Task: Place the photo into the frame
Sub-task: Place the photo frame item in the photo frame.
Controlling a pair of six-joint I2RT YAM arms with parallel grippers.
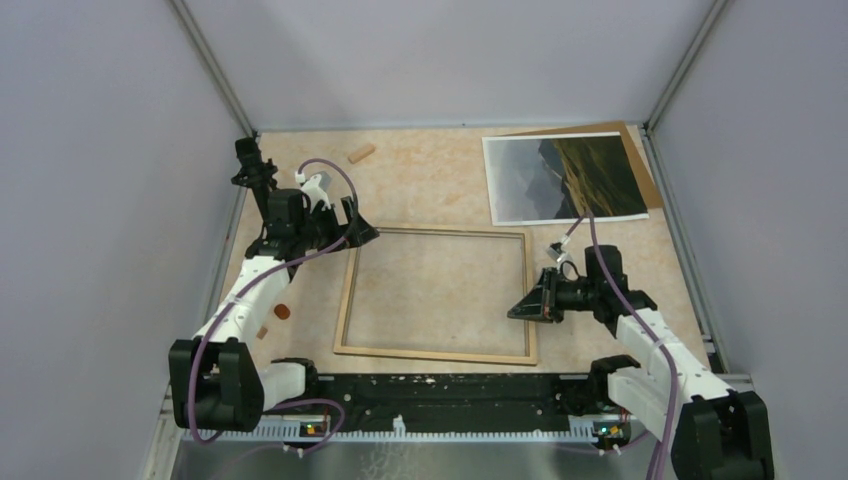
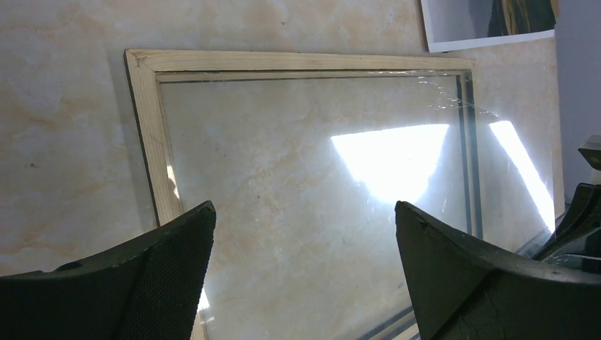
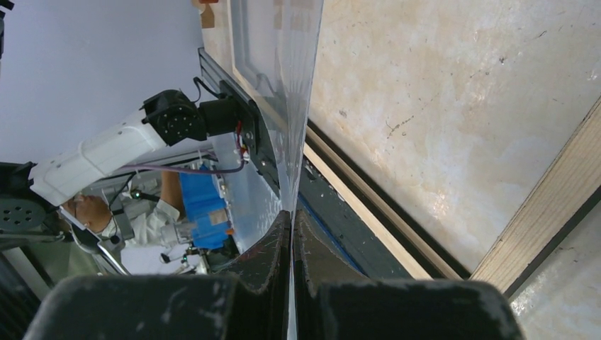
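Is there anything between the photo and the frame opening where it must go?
Yes. A clear pane lies over the opening of the frame, its right edge pinched in the right end effector. That end effector also sits on the side facing the photo.

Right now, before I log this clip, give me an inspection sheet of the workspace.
Surface: beige marbled table.
Job's things: frame lies flat mid-table, pale face up. The photo rests at the far right on a brown backing board, not in the frame. A clear pane sits over the frame.
Clutter: tan cylinder at the far side. A reddish-brown piece and a small tan piece lie left of the frame.
End effectors: left end effector open, empty, over the frame. Right end effector shut on the clear pane's edge.
Cables: a purple cable loops off each wrist.
Surroundings: grey walls; a person beyond the near edge.
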